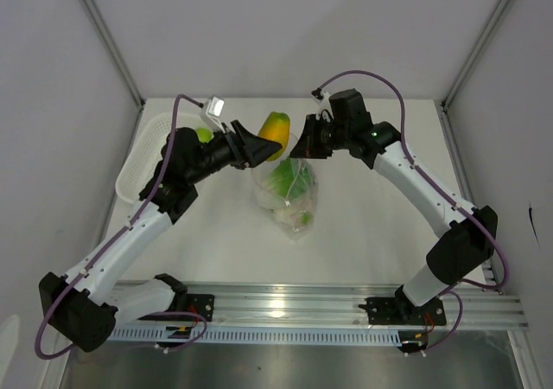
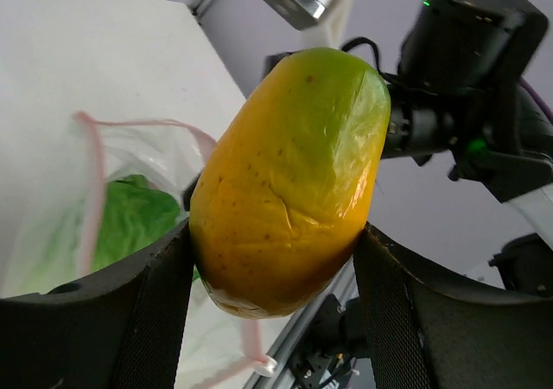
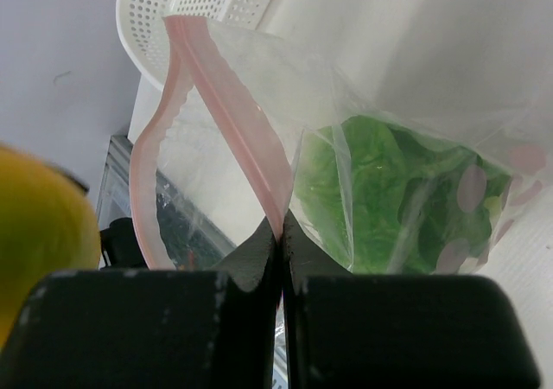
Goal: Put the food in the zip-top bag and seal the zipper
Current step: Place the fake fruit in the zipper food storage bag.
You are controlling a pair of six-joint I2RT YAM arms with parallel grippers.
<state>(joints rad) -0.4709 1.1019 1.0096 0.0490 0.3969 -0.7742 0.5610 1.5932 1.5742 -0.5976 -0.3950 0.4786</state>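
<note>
**Chief:** Top view, please.

**Inspector:** The bag (image 1: 294, 206) sits mid-bench (image 1: 380, 225), mouth toward the far side, with the cabbage (image 1: 284, 180) inside. The left fingers (image 1: 249, 145) clamp the fruit (image 1: 275, 129) in the air, just at the far edge of the mouth. The right fingers (image 1: 304, 147) meet the bag's far right edge. An apple (image 1: 204, 135) lies in the basket (image 1: 143, 160) at far left.

**Chief:** Left wrist view?

**Inspector:** The fruit fills the gap between the two fingers and touches both. Its body is orange and one end is green. Beside it the bag's mouth gapes open, ringed by the pink zipper (image 2: 90, 200), and the cabbage shows within. The fruit is outside the bag.

**Chief:** Right wrist view?

**Inspector:** The right fingers are pressed together with no gap, pinching the zipper at one side of the mouth. The rest of the strip loops away, so the two sides are apart and unsealed. The cabbage shows through the plastic. The basket lies beyond the bag. A yellow edge of the fruit shows at the frame's border.
</note>
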